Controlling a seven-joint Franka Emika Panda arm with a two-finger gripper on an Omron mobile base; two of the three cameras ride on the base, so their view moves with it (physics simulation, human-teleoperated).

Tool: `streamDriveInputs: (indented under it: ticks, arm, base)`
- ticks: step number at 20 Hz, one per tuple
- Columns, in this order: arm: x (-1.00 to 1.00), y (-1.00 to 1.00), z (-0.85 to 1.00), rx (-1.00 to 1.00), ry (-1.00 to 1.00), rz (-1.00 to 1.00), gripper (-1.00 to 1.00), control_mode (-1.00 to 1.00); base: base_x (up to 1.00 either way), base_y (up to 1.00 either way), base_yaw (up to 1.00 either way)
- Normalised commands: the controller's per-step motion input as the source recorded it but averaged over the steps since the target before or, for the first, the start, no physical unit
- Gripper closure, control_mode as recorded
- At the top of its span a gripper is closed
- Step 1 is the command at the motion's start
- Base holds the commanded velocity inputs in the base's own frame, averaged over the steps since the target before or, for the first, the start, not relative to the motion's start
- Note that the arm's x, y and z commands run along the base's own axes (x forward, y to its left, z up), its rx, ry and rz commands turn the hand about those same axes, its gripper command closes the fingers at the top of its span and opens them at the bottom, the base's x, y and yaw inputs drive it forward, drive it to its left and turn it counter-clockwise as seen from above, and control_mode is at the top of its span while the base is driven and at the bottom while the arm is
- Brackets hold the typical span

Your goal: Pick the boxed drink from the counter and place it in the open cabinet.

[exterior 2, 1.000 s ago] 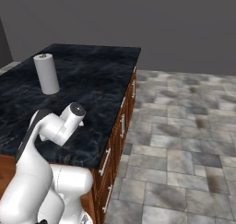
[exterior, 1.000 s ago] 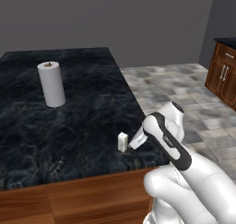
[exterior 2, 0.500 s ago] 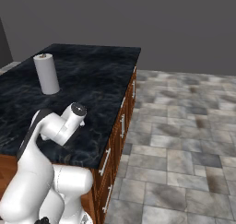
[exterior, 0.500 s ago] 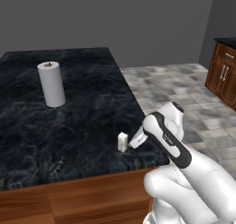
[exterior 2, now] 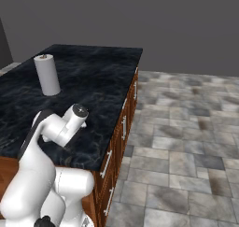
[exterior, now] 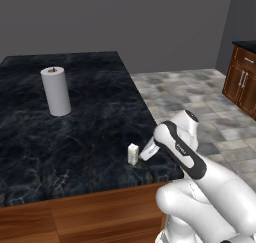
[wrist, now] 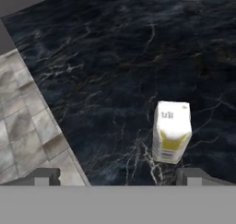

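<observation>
Boxed drink: you see the boxed drink (exterior: 133, 154) (wrist: 171, 131) standing upright near the front right corner of the counter, white with a yellow mark low on its face in the hand view.
Counter: the counter (exterior: 95, 117) (exterior 2: 98, 81) (wrist: 106, 71) is black veined stone over warm-brown wood sides.
Gripper: your gripper (wrist: 120, 176) hangs just above and beside the carton with its fingertips (wrist: 44, 176) spread wide, nothing between them; the carton sits toward the right tip, apart from both.
Paper towel roll: the paper towel roll (exterior: 56, 91) (exterior 2: 47, 74) stands upright well back from the carton.
Floor: grey stone tiles (exterior 2: 186, 137) lie to your right of the counter.
</observation>
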Motion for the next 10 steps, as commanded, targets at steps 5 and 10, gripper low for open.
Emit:
streamDriveInputs:
  ticks: [5, 10]
  arm:
    - [0.11, 0.00, -0.10, -0.02, -0.02, 0.00, -1.00, -1.00]
    - [0.20, 0.00, -0.06, -0.02, 0.00, 0.00, -1.00, -1.00]
  base:
    - [0.00, 0.00, 0.00]
    - [0.00, 0.00, 0.00]
